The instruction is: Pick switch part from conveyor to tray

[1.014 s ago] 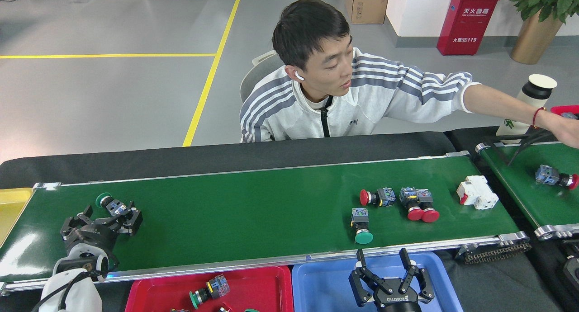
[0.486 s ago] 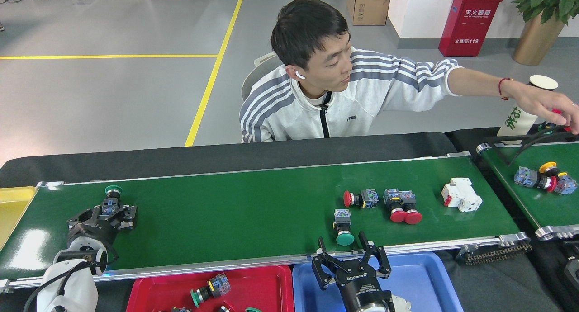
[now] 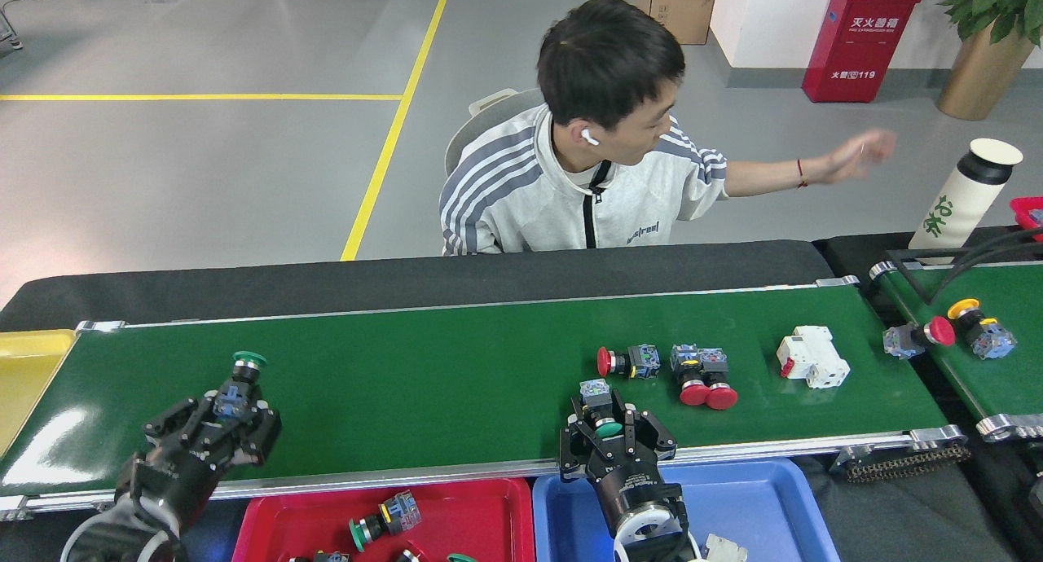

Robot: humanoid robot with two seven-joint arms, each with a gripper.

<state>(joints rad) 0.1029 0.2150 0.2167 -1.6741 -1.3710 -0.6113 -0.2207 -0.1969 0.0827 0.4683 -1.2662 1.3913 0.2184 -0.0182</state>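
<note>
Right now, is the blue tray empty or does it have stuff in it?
Almost empty, as far as shows. The blue tray has bare floor, with one small white part at its bottom edge. The right hand and arm hide some of it.

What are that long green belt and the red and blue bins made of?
The conveyor looks like glossy rubber or PVC, judging by its glare, with brushed-aluminium-looking rails. The red tray and blue tray look like moulded plastic with a smooth sheen.

Long green conveyor [image 3: 424,383]: three red-capped switches [image 3: 668,371], two green-capped switches [image 3: 599,407], white breaker [image 3: 812,357] lying on belt.
</note>
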